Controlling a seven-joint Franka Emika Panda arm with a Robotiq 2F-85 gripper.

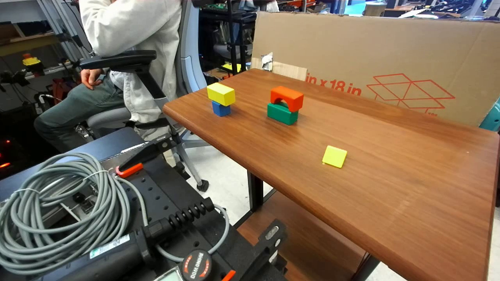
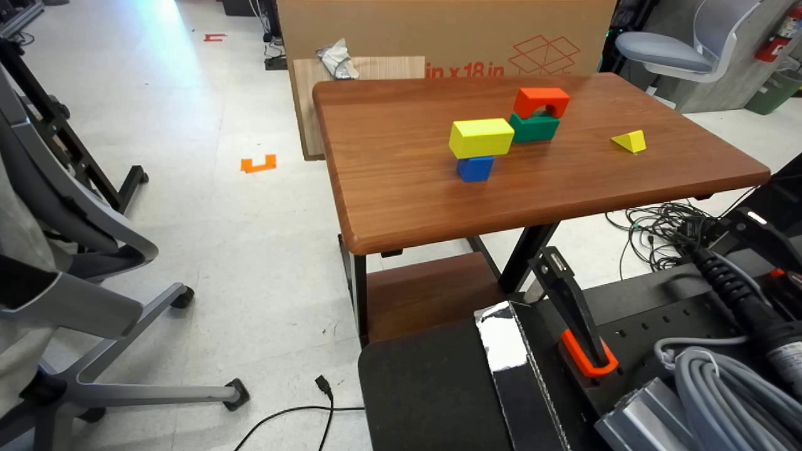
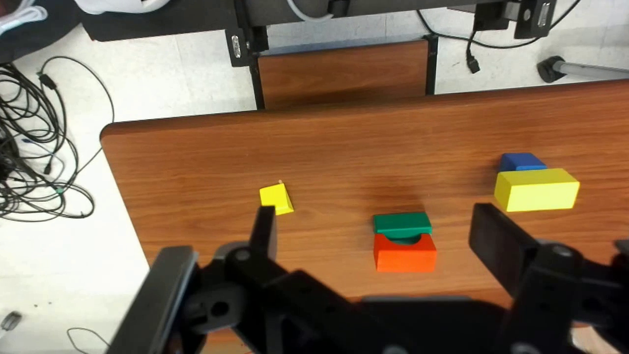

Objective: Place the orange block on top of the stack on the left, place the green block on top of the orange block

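Orange block, arch opening facing down, sits on the green block, which lies on the table; I have this in both exterior views. Stack stands apart from these 2: yellow block over blue block, the yellow longer and overhanging. Wedge, also yellow, lies well apart from the stack. My gripper, in the wrist view, is spread wide, orange and green showing in the gap. Cardboard runs along the table's far side. In an exterior view 1 person sits near the table.
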